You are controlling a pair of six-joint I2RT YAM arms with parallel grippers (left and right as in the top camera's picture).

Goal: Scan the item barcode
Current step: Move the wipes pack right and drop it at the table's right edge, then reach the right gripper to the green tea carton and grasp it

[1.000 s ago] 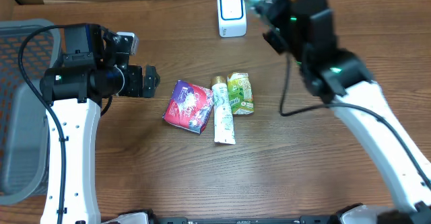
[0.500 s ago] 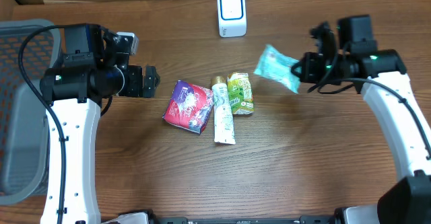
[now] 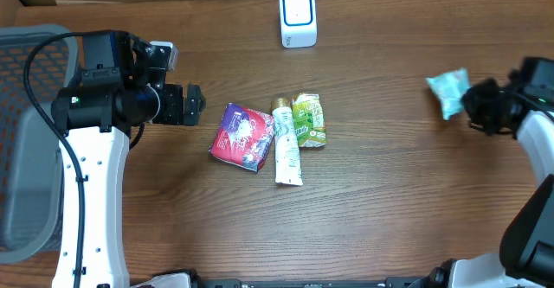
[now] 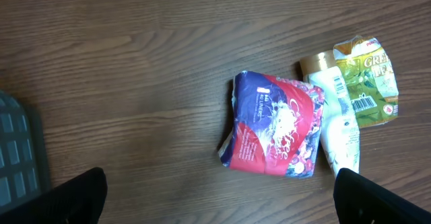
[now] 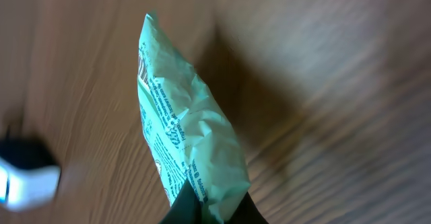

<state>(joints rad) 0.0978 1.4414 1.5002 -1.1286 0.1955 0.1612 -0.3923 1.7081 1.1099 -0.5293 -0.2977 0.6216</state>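
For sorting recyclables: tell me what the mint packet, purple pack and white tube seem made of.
Mint packet: thin film, plastic or foil-lined, sharply creased, fairly matte.
Purple pack: soft glossy plastic wrap, puffy and wrinkled.
White tube: probably smooth plastic, with a gold cap.

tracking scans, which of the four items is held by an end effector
The teal packet, pinched in the right end effector; the purple pack, white tube and green pouch lie loose mid-table.

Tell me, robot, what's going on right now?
Right gripper shut on teal packet, far right. Left gripper open, empty. Nothing between packet and white scanner.
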